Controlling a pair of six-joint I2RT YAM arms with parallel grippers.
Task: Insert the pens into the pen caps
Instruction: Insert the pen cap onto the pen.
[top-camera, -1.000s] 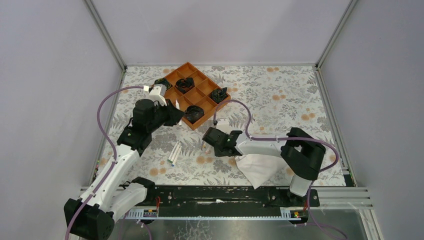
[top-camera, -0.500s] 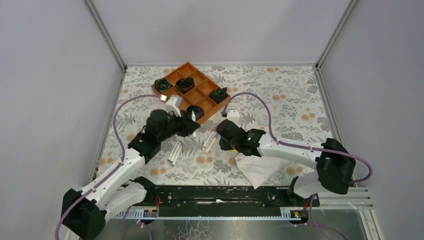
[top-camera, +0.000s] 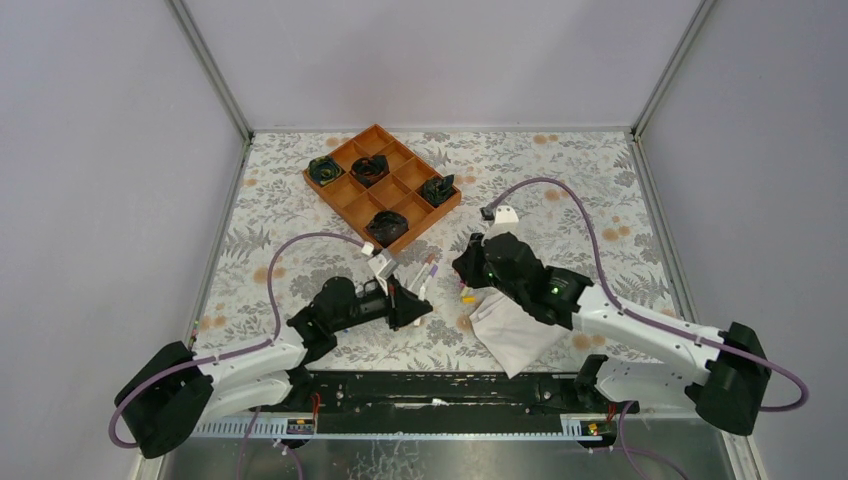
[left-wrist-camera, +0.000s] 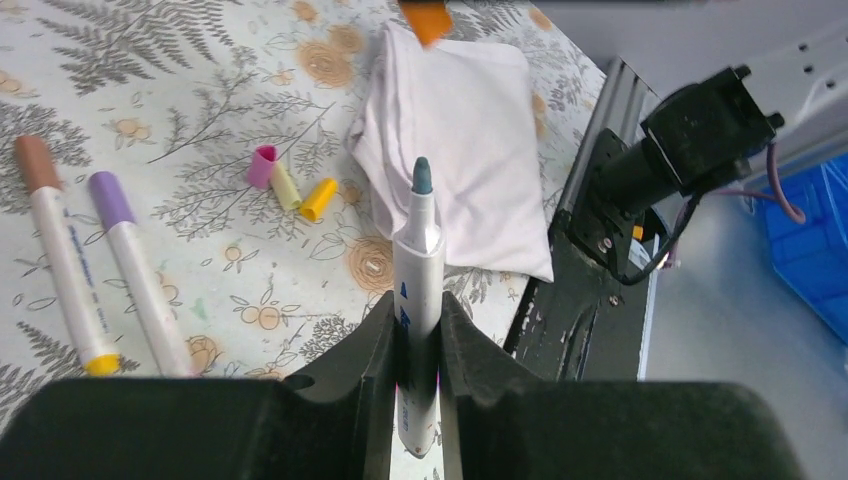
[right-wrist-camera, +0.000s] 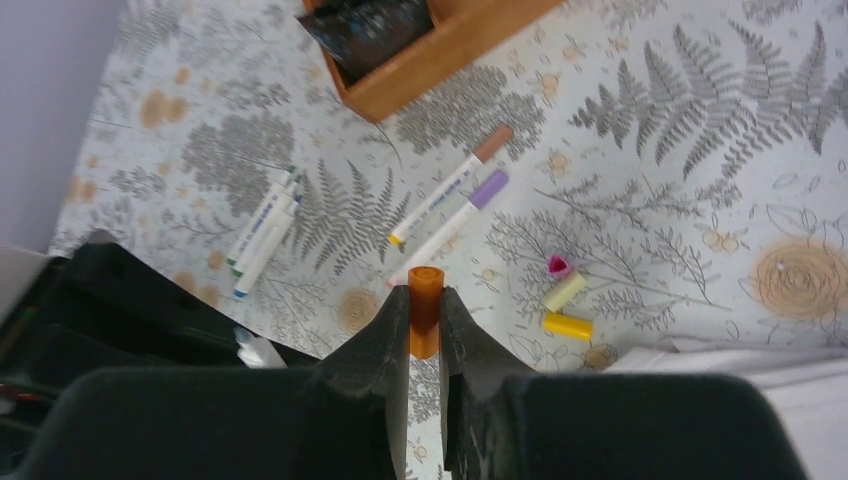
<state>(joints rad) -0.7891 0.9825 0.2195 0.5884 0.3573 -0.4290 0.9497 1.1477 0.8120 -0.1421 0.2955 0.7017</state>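
Left of the cloth (top-camera: 512, 335), the left jaws clamp a teal-tipped pen (left-wrist-camera: 418, 250) that points toward it. Beyond and left of the cloth, the right jaws pinch an orange cap (right-wrist-camera: 425, 295). Three loose caps (left-wrist-camera: 290, 185) lie at the cloth's far-left corner, with two capped pens (left-wrist-camera: 135, 270) just beyond.
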